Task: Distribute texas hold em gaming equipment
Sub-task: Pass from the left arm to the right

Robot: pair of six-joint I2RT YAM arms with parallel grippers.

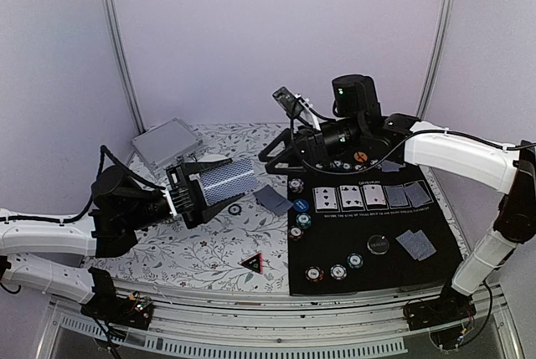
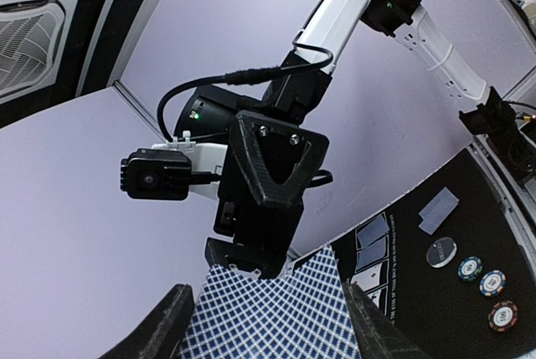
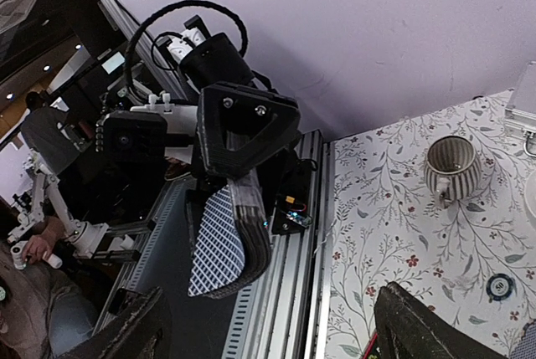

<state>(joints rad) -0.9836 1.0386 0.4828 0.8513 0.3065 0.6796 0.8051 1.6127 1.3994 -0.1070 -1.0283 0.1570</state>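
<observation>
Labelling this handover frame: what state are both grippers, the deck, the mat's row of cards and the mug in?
left gripper: shut on the deck
right gripper: open, holding nothing
deck: held clear of the table, backs showing
three cards: face up on the mat
two cards: face down beside them
mug: upright

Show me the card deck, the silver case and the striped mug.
card deck [image 1: 228,180], top view, its patterned back.
silver case [image 1: 165,142], top view, middle of its lid.
striped mug [image 3: 453,176], right wrist view, its side wall.
</observation>
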